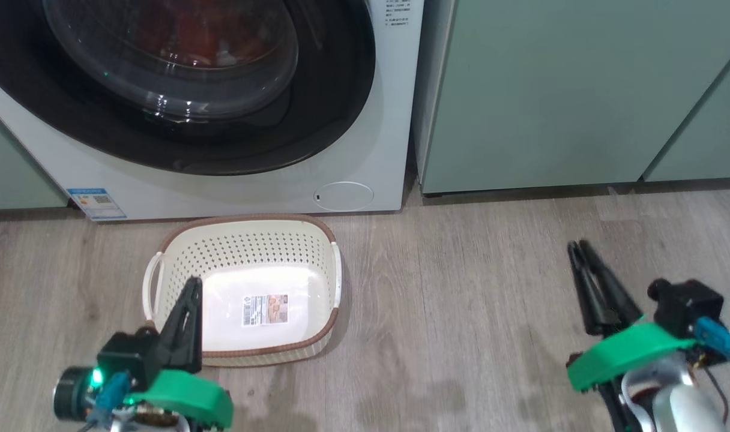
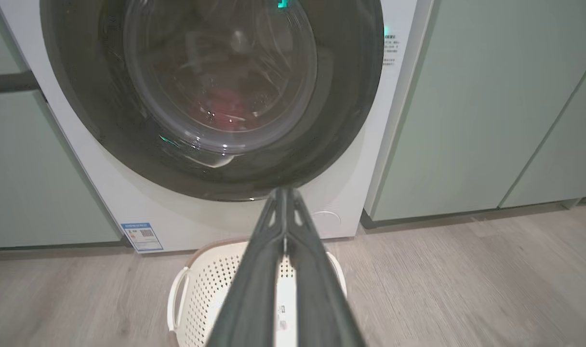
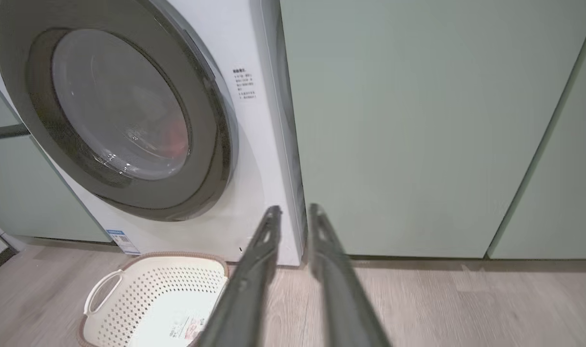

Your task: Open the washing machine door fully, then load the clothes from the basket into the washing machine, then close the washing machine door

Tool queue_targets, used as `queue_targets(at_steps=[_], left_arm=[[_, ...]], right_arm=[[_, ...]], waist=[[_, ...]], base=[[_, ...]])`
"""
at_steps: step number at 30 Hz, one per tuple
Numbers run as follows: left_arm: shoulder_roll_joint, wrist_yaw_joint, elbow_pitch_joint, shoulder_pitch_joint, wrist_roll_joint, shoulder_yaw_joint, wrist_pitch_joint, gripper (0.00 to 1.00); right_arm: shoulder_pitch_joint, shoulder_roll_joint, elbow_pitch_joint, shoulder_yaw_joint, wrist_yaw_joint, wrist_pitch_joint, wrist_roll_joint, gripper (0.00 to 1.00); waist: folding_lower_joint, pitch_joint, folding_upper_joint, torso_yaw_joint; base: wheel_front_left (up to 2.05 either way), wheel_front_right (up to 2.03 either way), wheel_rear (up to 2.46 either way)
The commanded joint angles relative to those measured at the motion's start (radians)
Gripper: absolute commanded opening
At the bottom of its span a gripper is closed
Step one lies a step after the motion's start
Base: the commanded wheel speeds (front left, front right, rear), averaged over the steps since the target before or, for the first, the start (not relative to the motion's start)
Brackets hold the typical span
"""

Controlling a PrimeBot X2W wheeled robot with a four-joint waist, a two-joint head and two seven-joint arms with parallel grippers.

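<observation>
Head view crops the closed washing machine door [image 1: 179, 138] ahead of the left gripper [image 1: 191, 283], fingers pressed together above the basket [image 1: 251, 246]; clothes [image 1: 191, 33] show dimly red behind its glass; right gripper [image 1: 578, 245] stands slightly parted.

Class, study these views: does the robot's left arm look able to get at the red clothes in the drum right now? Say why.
Probably not. The washing machine door is shut, so its glass stands between the left gripper and the clothes.
</observation>
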Motion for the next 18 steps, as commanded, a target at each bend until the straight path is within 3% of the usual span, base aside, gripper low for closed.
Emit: queue_targets(at_steps=[1,18], left_arm=[[0.005,-0.002,-0.031,-0.011,-0.026,0.003,0.0,0.0],[0.005,-0.03,0.015,-0.039,-0.236,0.024,0.03,0.0]], right_arm=[[-0.014,0.0,-0.03,0.002,0.0,-0.002,0.024,0.0],[-0.032,-0.013,0.008,0.003,0.0,0.011,0.231,0.0]], waist=[[0.0,-0.001,0.0,0.001],[0.0,-0.008,0.0,0.008]], base=[[0.0,0.0,0.0],[0.0,0.0,0.0]])
